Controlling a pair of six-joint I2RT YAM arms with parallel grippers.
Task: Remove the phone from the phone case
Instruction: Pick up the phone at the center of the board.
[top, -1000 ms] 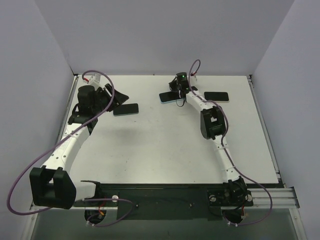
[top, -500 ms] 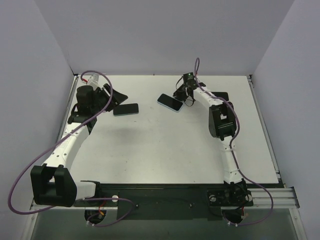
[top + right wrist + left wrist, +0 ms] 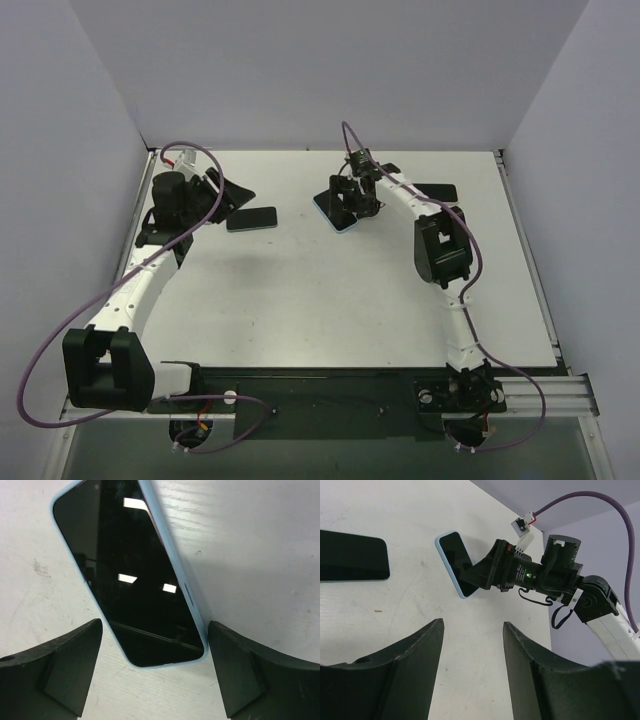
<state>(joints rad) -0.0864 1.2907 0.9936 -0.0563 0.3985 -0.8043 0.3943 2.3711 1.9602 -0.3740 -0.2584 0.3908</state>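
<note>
"White tabletop point(image 3: 300, 300), lavender walls point(image 3: 300, 70) on three sides. Where is the cased phone on your screen?"

"I see the phone point(image 3: 125, 575) lying flat, dark screen up, in the upper middle of the overhead frame. It sits inside its light-blue case point(image 3: 175, 562), whose rim wraps every edge I can see."

"And the right gripper?"

"I have the right gripper point(image 3: 152, 665) directly over the phone's lower end in its wrist view. Its fingers point(image 3: 65, 660) are spread wide, one off each long side of the case. Neither touches it, as far as I can tell, and they grip nothing."

"Left side?"

"My left gripper point(image 3: 470, 650) is at the upper left of the overhead frame, fingers well apart and empty. One black phone point(image 3: 251, 219) lies on the table just beside it. I see a second black phone point(image 3: 441, 191) at the upper right, partly hidden behind the right arm point(image 3: 440, 245)."
</note>
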